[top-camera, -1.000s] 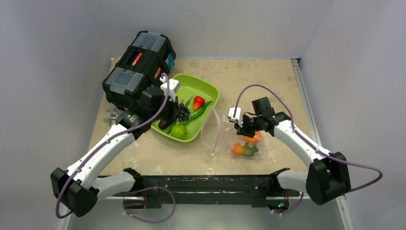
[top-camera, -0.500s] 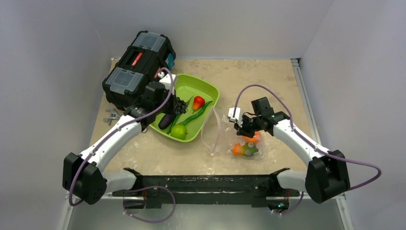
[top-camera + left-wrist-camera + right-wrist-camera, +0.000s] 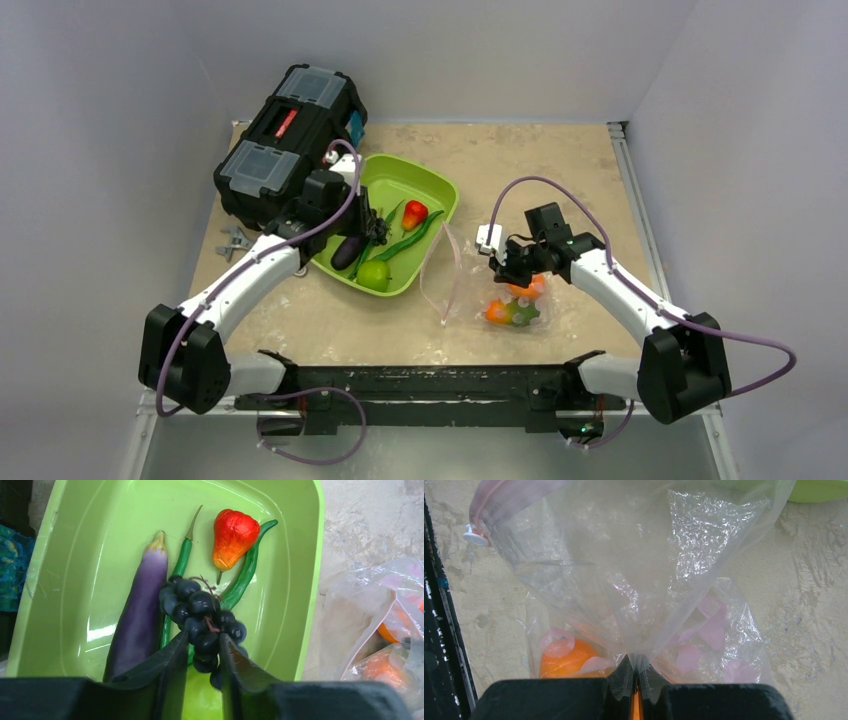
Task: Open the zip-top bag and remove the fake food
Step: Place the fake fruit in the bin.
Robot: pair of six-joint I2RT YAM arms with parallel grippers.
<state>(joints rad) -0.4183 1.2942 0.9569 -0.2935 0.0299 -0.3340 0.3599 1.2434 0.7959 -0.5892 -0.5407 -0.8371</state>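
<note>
My left gripper (image 3: 201, 652) is opening and letting go of a bunch of dark fake grapes (image 3: 202, 615) over the lime-green tray (image 3: 305, 580); it also shows in the top view (image 3: 368, 222). In the tray lie the purple eggplant (image 3: 140, 615), the red pepper (image 3: 232, 532), the long green pod (image 3: 247, 572) and the lime-green ball (image 3: 373, 274). My right gripper (image 3: 636, 669) is shut on a pinch of the clear zip-top bag (image 3: 624, 580) and holds it up. The bag (image 3: 455, 275) lies right of the tray, with the orange fruit (image 3: 527, 288) and the mango (image 3: 505, 312) inside.
A black toolbox (image 3: 290, 140) stands at the back left, against the tray. A small grey metal part (image 3: 232, 242) lies by the left table edge. The bag's white zip slider (image 3: 475, 535) is at its pink strip, near the black front rail (image 3: 420, 380).
My left gripper has drawn back a little toward the toolbox and the tray's left side, and is now letting the grapes go. The right arm and bag have not moved.
</note>
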